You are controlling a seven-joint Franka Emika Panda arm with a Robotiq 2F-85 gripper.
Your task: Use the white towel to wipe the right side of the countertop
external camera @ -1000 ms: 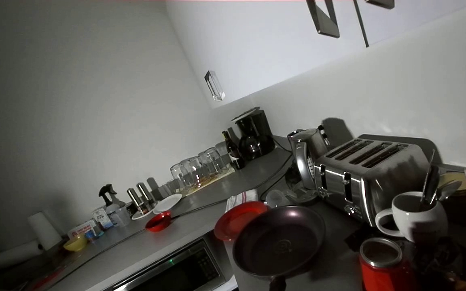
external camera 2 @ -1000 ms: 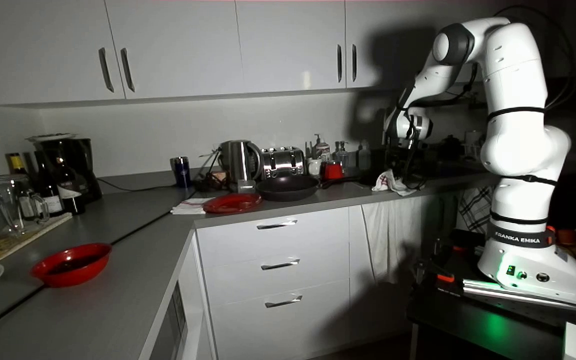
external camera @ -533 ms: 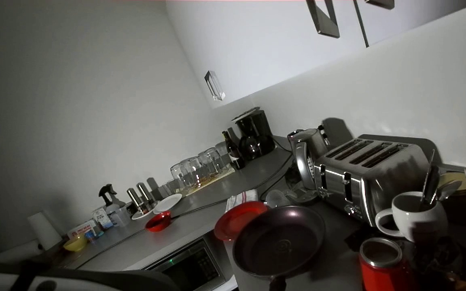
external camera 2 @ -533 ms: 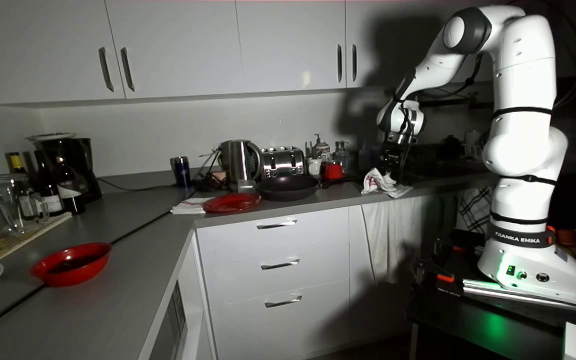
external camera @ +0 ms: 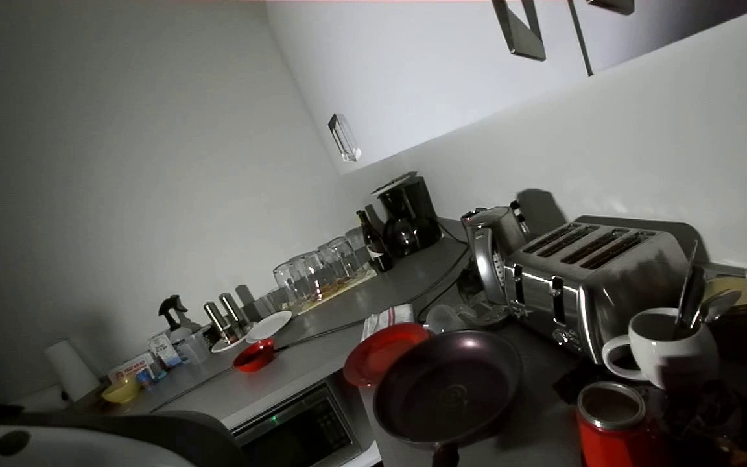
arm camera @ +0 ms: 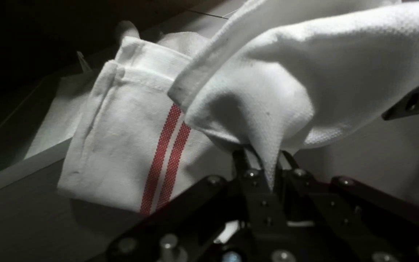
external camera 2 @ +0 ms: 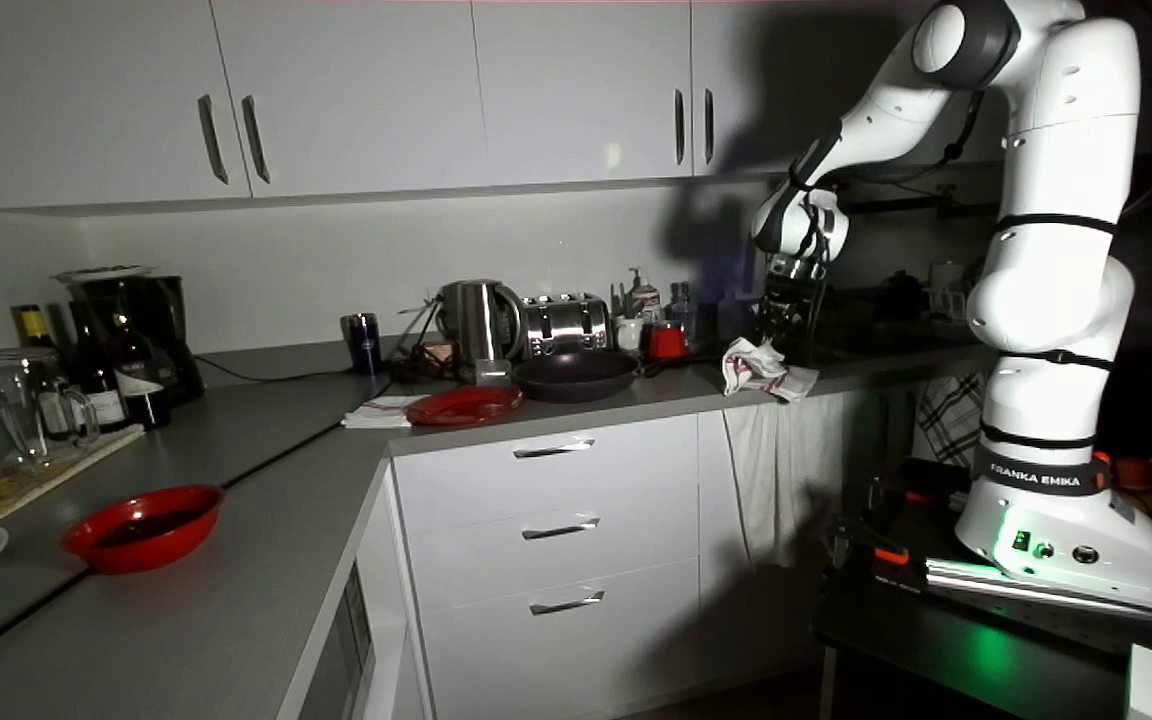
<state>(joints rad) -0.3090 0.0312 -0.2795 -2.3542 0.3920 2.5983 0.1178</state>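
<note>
**Your gripper [arm camera: 264, 163] has the white towel [arm camera: 118, 134] by a fold**

In the wrist view, your fingers [arm camera: 250, 182], low and just right of centre, stand almost together, a narrow pinch of cloth between them. The towel swells toward the upper right; its part with two red stripes spreads left of centre. In an exterior view you find it bunched right of centre in the frame, over the countertop [external camera 2: 236, 590] near the front edge; how much of it touches the surface you cannot tell. Left of it sit the red container [external camera 2: 667, 341] and the dark pan [external camera 2: 576, 376]. Your arm [external camera 2: 1046, 300] fills the right side.
</note>
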